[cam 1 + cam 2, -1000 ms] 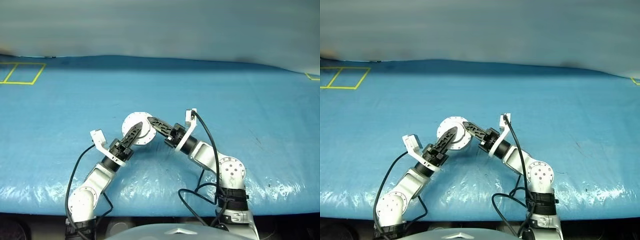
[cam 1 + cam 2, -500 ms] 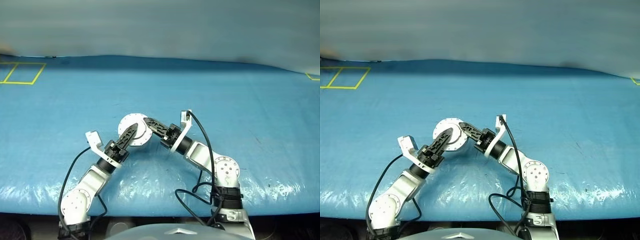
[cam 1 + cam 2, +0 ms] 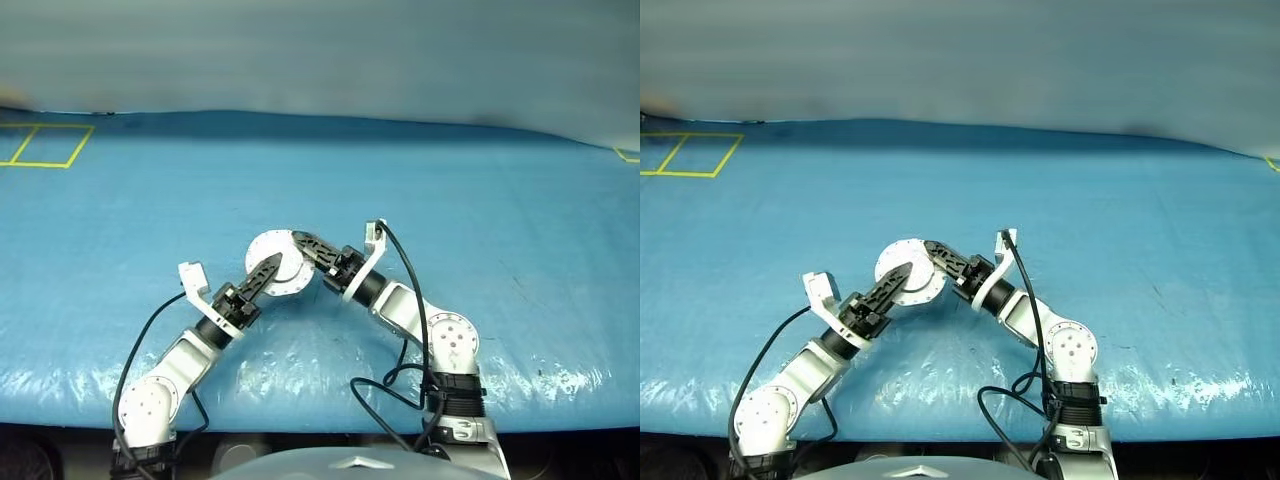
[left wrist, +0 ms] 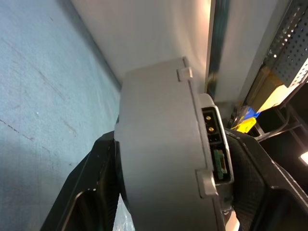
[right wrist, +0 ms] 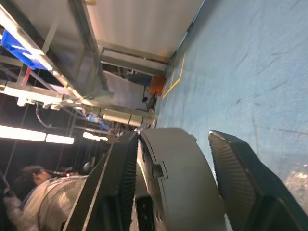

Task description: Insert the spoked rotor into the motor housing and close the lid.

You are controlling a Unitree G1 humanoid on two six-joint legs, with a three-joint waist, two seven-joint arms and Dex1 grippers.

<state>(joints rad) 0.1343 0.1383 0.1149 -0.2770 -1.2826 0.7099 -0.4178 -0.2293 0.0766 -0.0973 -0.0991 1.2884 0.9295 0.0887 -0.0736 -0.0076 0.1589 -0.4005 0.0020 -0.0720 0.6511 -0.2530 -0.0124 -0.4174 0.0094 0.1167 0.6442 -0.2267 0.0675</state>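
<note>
The motor housing [image 4: 163, 144] is a thick grey round puck held off the blue table between both grippers. The lid [image 3: 265, 245] lies folded flat on it, its plain silver face turned up toward the head camera. My left gripper [image 3: 272, 267] is shut on the puck, with a black finger [image 4: 91, 192] pressed to each flat side. My right gripper [image 3: 301, 243] straddles the housing [image 5: 183, 183] from the other side and is open. One of its fingers [image 5: 120, 183] lies against the puck and the other stands apart with a gap. The spoked rotor is hidden.
Blue sheeting covers the table [image 3: 480, 220]. A yellow tape square [image 3: 45, 145] marks the far left and a yellow corner [image 3: 625, 153] the far right. Black cables [image 3: 395, 390] hang by the front edge. A person [image 5: 26, 192] stands in the background beyond the table.
The view has swayed slightly. The puck stays at the same spot between the two grippers, and both arms have shifted slightly to the left.
</note>
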